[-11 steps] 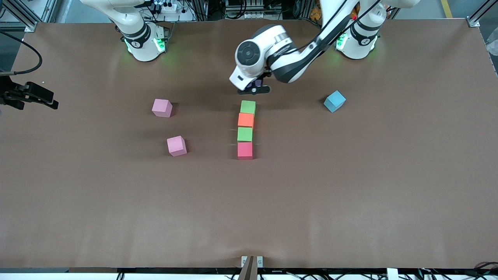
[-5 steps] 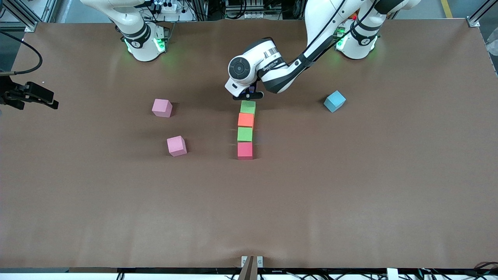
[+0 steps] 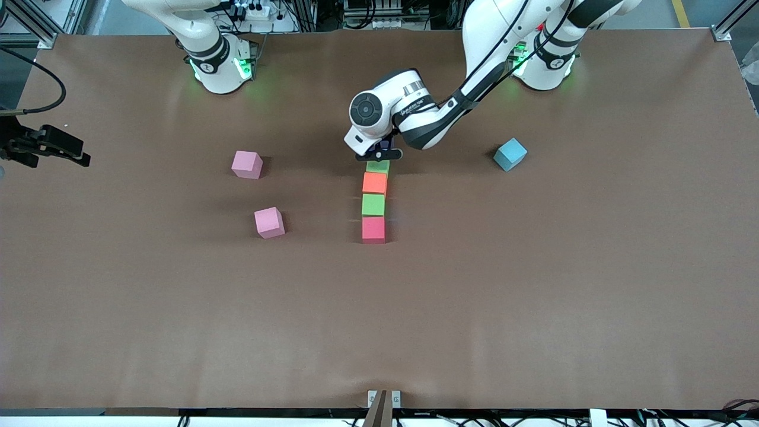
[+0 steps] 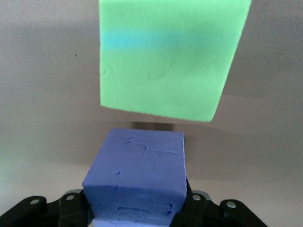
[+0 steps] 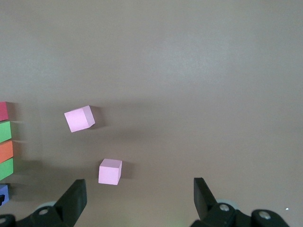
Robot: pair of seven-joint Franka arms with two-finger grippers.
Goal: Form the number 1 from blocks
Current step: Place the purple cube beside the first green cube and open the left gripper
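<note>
Lower and closer to the column than a second ago, the left gripper (image 3: 379,155) has come down from its higher hover to sit just over the top end of the line, its fingers closed on the purple block (image 4: 137,177). Going near to far from the front camera, the column runs red block (image 3: 373,229), then a green block (image 3: 373,204), then the orange block (image 3: 375,182), then the second green block (image 4: 173,56), which lies just ahead of the held cube (in the front view only a sliver of it shows below the fingers). These four sit touching or nearly so in a straight line, and the purple one looks meant to extend it at the end farthest from the camera. To place it well, the cube should probably be lowered square to the green block's edge, faces parallel, until it rests flat on the table (image 3: 533,284), then released without dragging; a tilted descent could nudge the green cube and bend the stroke. Off toward the right arm's end, two pink cubes (image 3: 247,164) (image 3: 269,222) lie well apart from the pincer; the light blue cube (image 3: 510,154) sits toward the left arm's end. Meanwhile the right gripper (image 5: 137,196) waits with its fingers spread wide, holding nothing.
</note>
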